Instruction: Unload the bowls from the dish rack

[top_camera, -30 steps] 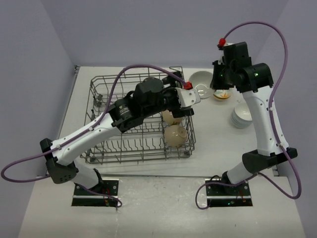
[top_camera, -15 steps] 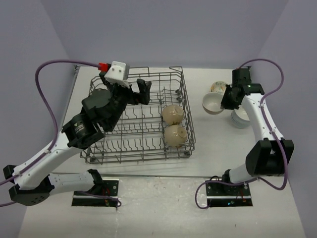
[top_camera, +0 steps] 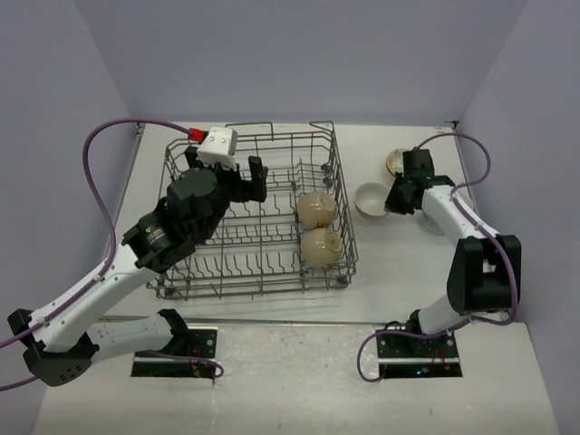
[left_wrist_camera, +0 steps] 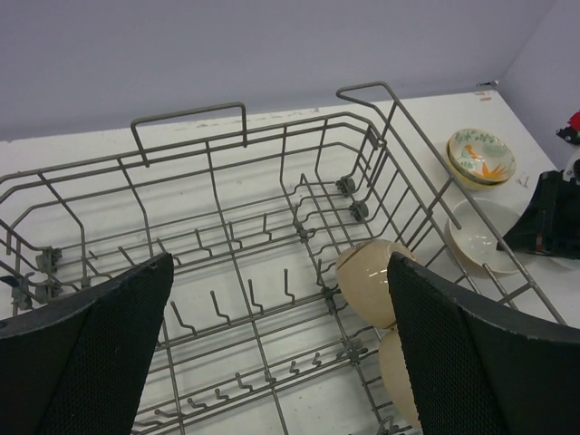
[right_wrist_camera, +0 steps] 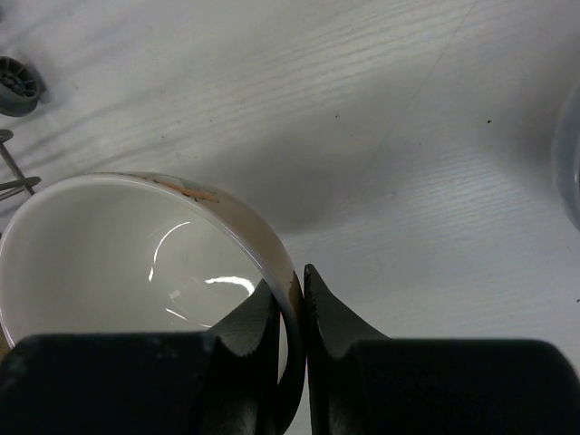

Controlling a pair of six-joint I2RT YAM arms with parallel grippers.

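Note:
The grey wire dish rack (top_camera: 227, 258) stands left of centre and fills the left wrist view (left_wrist_camera: 227, 227). Two beige bowls lie on their sides at its right end, one (top_camera: 315, 208) behind the other (top_camera: 320, 246); both show in the left wrist view (left_wrist_camera: 367, 281) (left_wrist_camera: 399, 372). My left gripper (top_camera: 231, 177) (left_wrist_camera: 281, 353) is open and empty above the rack's back. My right gripper (top_camera: 391, 201) (right_wrist_camera: 292, 299) is shut on the rim of a beige bowl with a white inside (top_camera: 370, 199) (right_wrist_camera: 118, 263), right of the rack and low at the table. I cannot tell if it rests there.
A yellow painted bowl (left_wrist_camera: 480, 156) (top_camera: 396, 161) sits on another bowl at the back right, just behind my right gripper. My right forearm covers the spot to the right of the held bowl. A pale bowl edge (right_wrist_camera: 571, 154) shows at the right. A rack wheel (right_wrist_camera: 18, 86) is close on the left.
My left arm swung back from the rack's right rim to above its back left. My right gripper came down with the white-inside bowl and moved it a little towards the front.

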